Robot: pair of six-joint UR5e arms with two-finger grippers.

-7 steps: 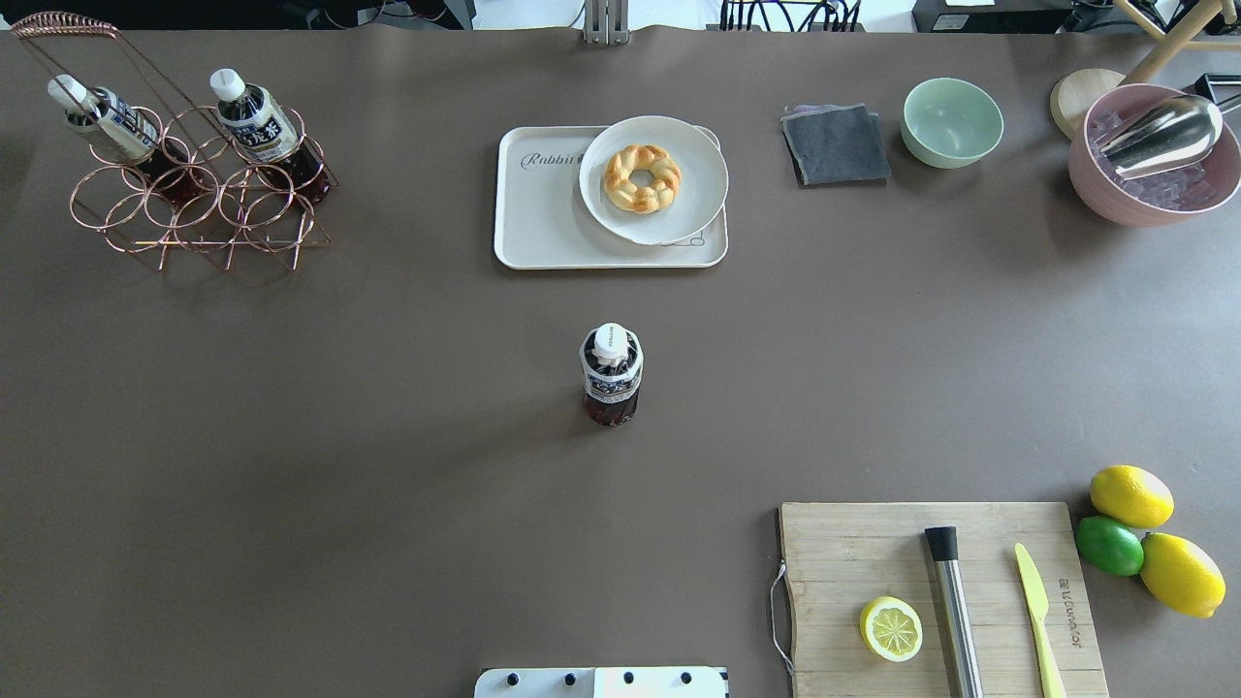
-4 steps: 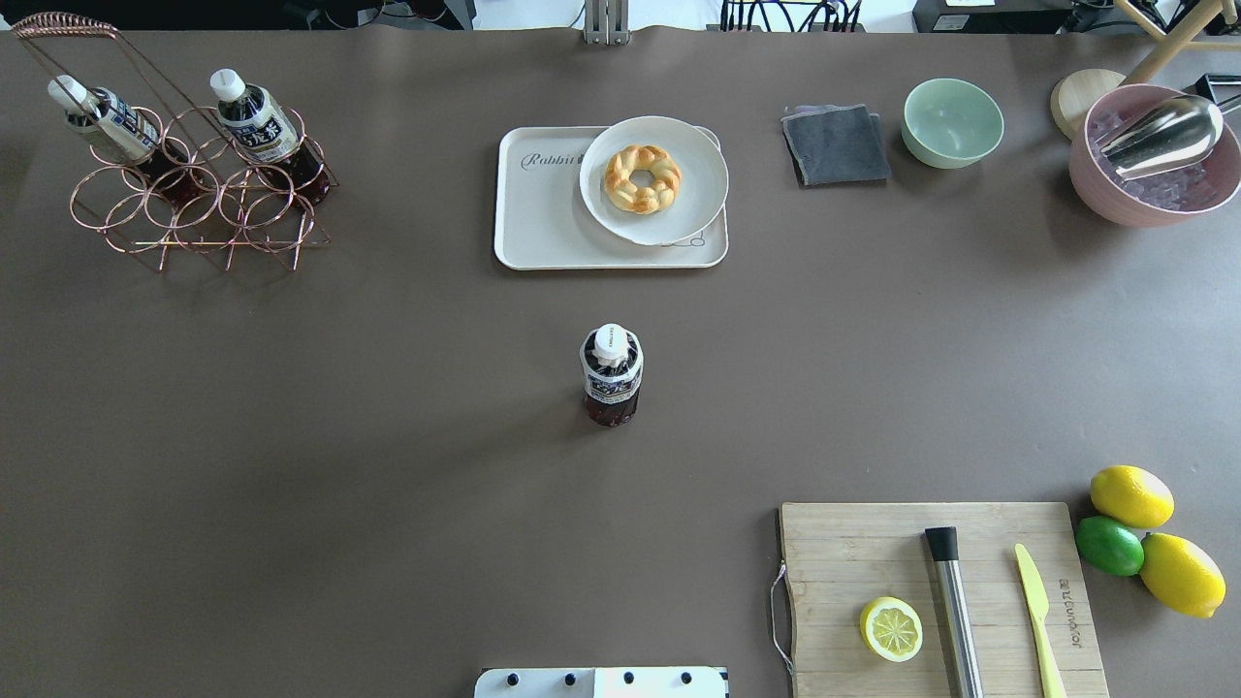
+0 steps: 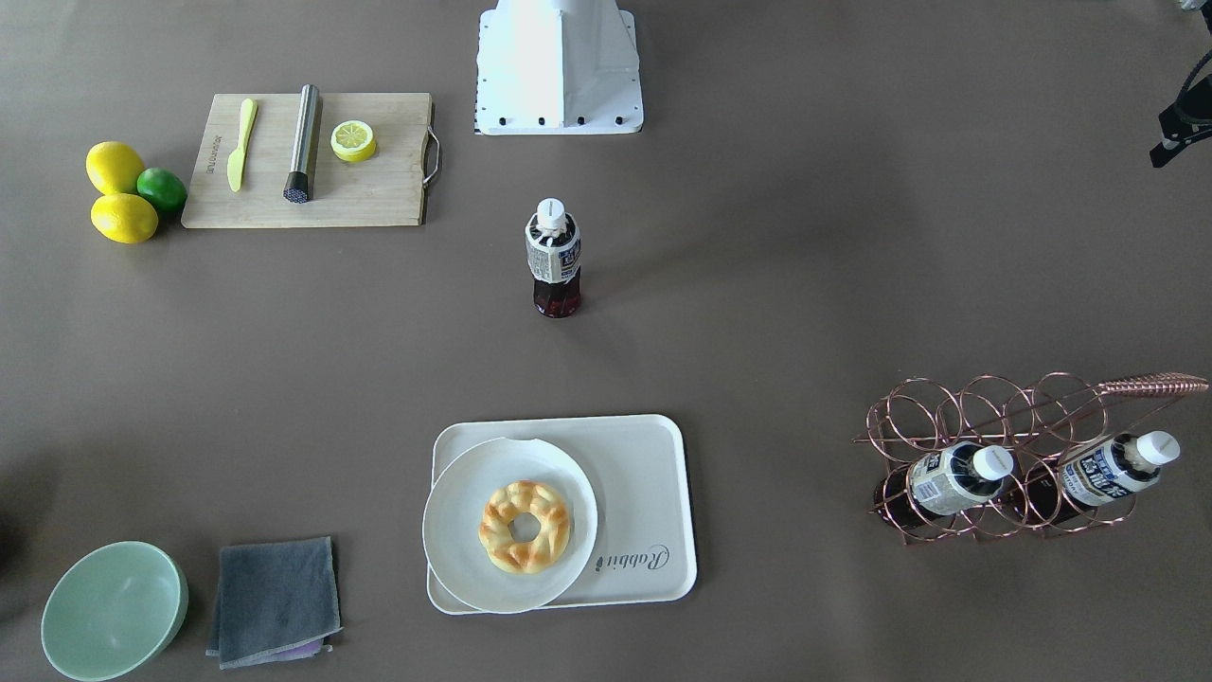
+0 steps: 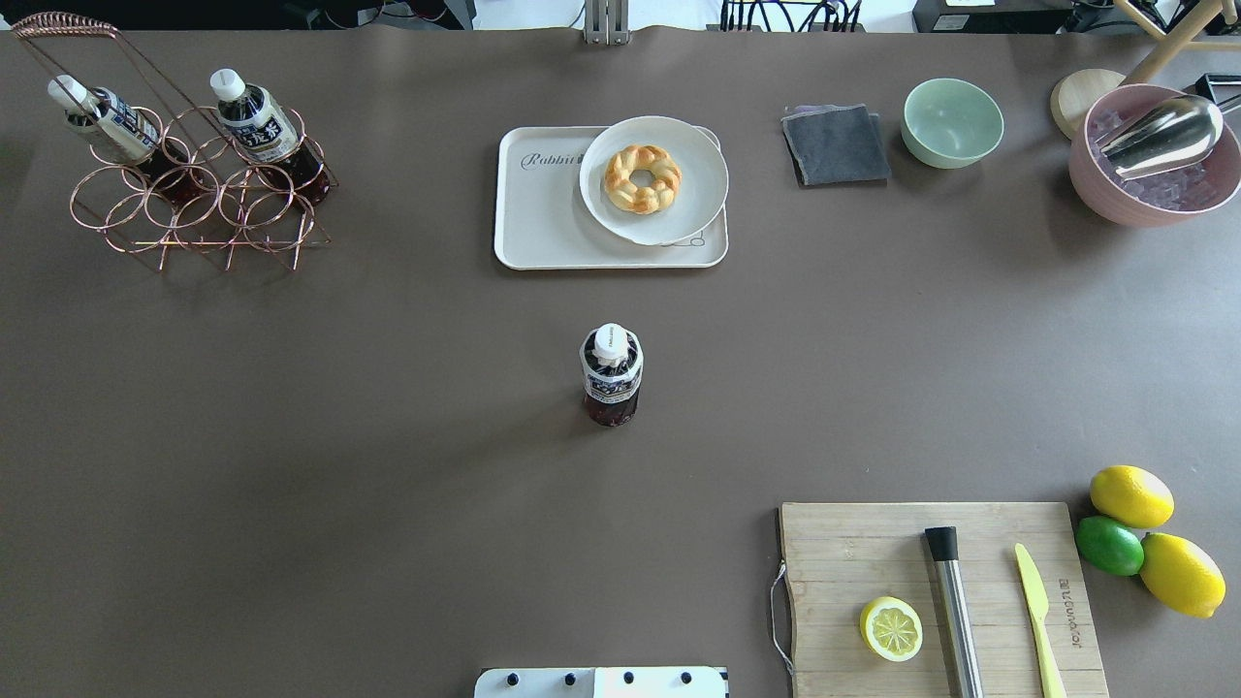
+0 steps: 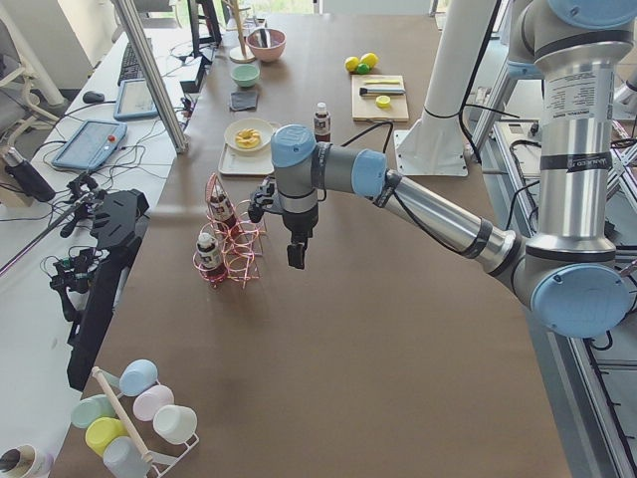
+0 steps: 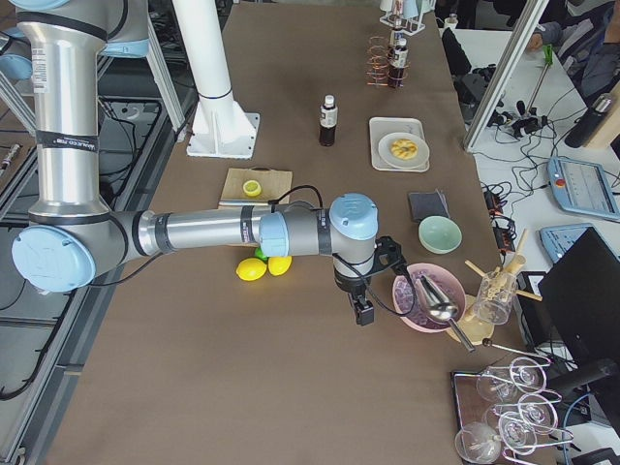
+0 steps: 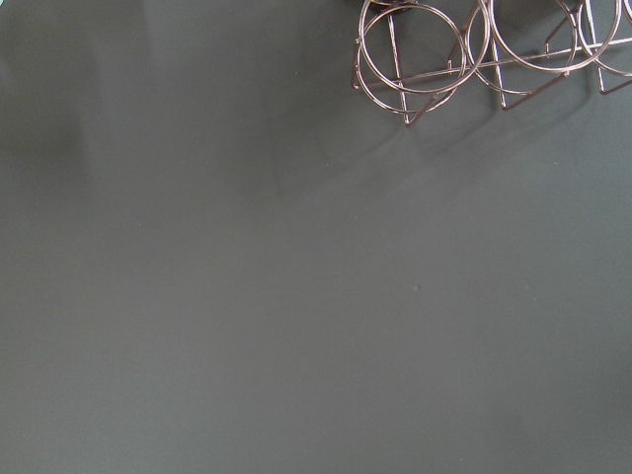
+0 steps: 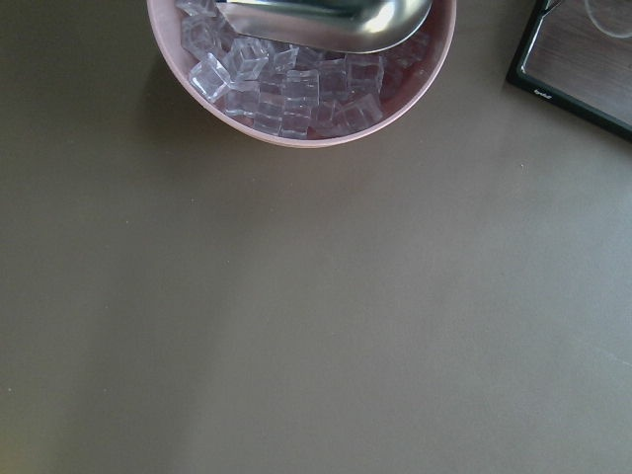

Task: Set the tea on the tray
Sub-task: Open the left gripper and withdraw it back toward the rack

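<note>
A tea bottle (image 4: 611, 373) with a white cap stands upright alone in the middle of the table, also seen in the front view (image 3: 553, 256). The cream tray (image 4: 543, 223) with "Rabbit" script lies beyond it, its left part bare (image 3: 644, 483). Two more tea bottles (image 4: 257, 121) lean in a copper wire rack (image 4: 233, 208). My left gripper (image 5: 296, 257) hangs above the table beside the rack; I cannot tell if it is open. My right gripper (image 6: 364, 312) hangs beside the pink ice bowl; I cannot tell its state. Neither wrist view shows fingers.
A round white plate (image 4: 693, 208) with a doughnut (image 4: 642, 178) covers the tray's right part. A grey cloth (image 4: 836, 143), green bowl (image 4: 952, 122) and pink ice bowl with scoop (image 4: 1154, 194) stand far right. A cutting board (image 4: 853, 553), lemons and a lime (image 4: 1110, 545) lie near right.
</note>
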